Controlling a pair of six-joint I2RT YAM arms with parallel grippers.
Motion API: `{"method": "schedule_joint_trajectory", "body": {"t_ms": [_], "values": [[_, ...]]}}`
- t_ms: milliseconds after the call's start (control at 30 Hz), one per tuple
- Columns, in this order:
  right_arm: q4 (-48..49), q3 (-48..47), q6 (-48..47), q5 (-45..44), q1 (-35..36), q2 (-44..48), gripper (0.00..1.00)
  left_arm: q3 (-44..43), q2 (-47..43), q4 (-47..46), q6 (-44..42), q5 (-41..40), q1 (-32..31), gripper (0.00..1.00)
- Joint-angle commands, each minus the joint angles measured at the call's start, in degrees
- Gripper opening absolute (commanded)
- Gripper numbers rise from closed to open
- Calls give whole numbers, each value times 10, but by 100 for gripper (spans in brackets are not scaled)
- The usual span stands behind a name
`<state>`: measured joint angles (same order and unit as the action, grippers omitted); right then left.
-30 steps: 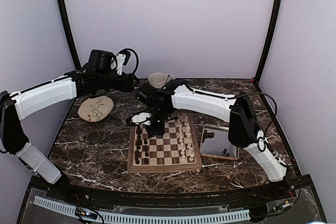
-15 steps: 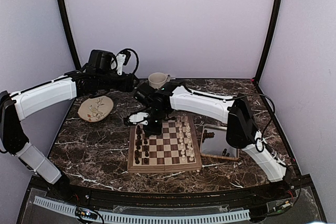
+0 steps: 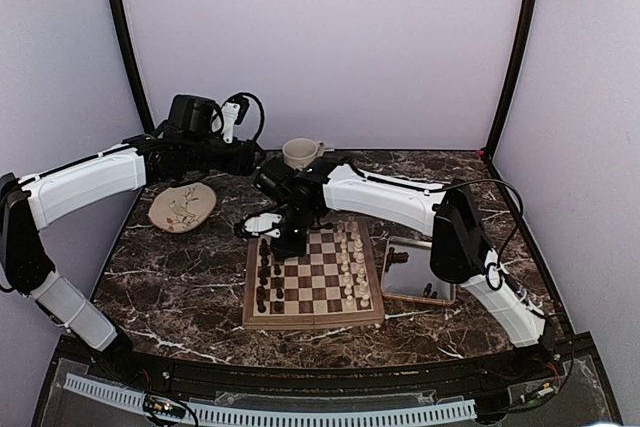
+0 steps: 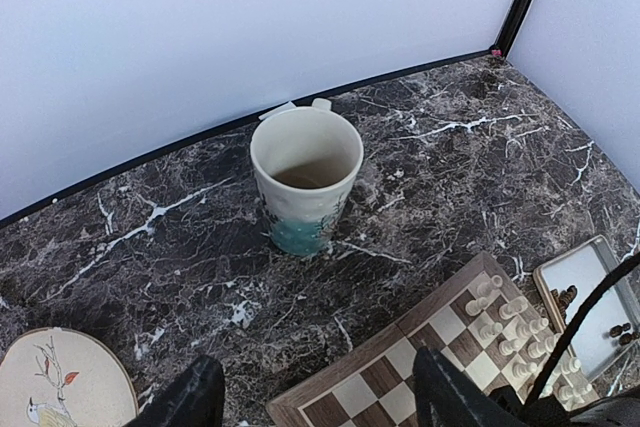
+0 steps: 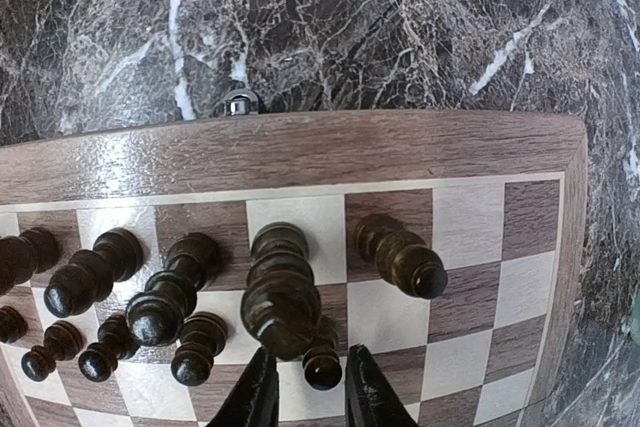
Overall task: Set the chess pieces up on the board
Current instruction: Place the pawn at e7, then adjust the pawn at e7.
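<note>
Right gripper (image 5: 305,387) hangs low over the chessboard (image 5: 300,152), near its far left corner. Jaws narrowly parted at the head of a tall dark chessman (image 5: 280,297); cannot tell whether the pads pinch it or stand just clear. That piece looks upright on a light back-row square, right at the fingertips.

Judgement: a placing step, near its end. To do it well, part the jaws evenly and lift straight up, with no sideways drift. A metal tray (image 3: 418,272), well off to the gripper's right, holds a few more dark pieces, so work remains. Other dark chessmen (image 5: 150,297) crowd the gripper's near side. A bishop-like one (image 5: 400,252) stands just beyond it. A small pawn (image 5: 322,367) shows between the fingers, close to the tall one's base. Any swing tips a neighbour.

Left gripper (image 4: 320,402) is spread wide, grasping nothing, above the table just beyond the board's far edge. Painted plate (image 4: 60,387) to its left, mug (image 4: 305,172) ahead.

Room: pale lilac walls (image 3: 320,47). Surface: dark marble tabletop (image 3: 180,277), white-veined, glossy. Black corner posts (image 3: 120,37).
</note>
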<state>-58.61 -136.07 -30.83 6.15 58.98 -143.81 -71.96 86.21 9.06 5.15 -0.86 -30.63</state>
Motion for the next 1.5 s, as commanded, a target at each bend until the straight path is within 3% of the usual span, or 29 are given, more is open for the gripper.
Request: {"method": "schedule_joint_trajectory", "body": {"t_ms": [0,267,467,600,800,1000,1133,1267,1467], "values": [[14,-13,6,1,8,6,26,-6,-21,-3,-6,9,-1,67],[15,43,1,-18,1,79,27,-4,-23,-4,-9,5,-1,66],[53,212,-3,-16,-23,219,28,-10,-16,7,-27,2,-1,67],[77,337,1,-19,-66,318,28,-63,27,74,-66,48,0,62],[145,539,23,50,-187,465,28,-197,144,248,-100,104,-24,51],[215,679,29,99,-304,586,29,-220,210,335,-119,51,-88,40],[250,728,42,172,-362,627,29,-254,264,398,-123,38,-117,34],[258,741,37,190,-373,640,30,-285,310,439,-127,24,-136,26],[258,749,31,199,-372,640,30,-325,360,491,-136,4,-153,1]]}}
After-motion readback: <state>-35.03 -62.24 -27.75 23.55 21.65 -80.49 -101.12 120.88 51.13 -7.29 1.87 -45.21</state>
